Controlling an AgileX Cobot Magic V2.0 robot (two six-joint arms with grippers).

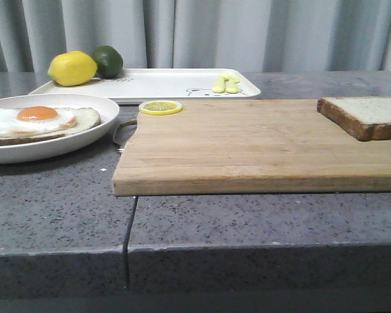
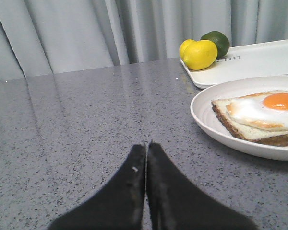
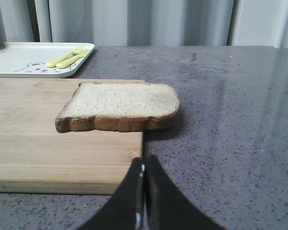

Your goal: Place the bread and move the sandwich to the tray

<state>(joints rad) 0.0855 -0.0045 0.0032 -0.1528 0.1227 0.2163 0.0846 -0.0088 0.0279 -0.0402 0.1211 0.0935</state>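
Nearest, my left gripper (image 2: 146, 146) and right gripper (image 3: 143, 165) hover with fingers pressed together, holding nothing. Ahead of the right one, the bread (image 3: 120, 106) lies on the right end of the wooden cutting board (image 1: 247, 147), overhanging its edge. At left, the egg-topped slice (image 1: 39, 122) rests uncovered on the white plate (image 1: 85, 140). Farthest, the tray (image 1: 176, 83) carries a lemon (image 1: 72, 68), a lime (image 1: 108, 60) and yellow cutlery (image 1: 225, 83). By my judgement, both steps remain.
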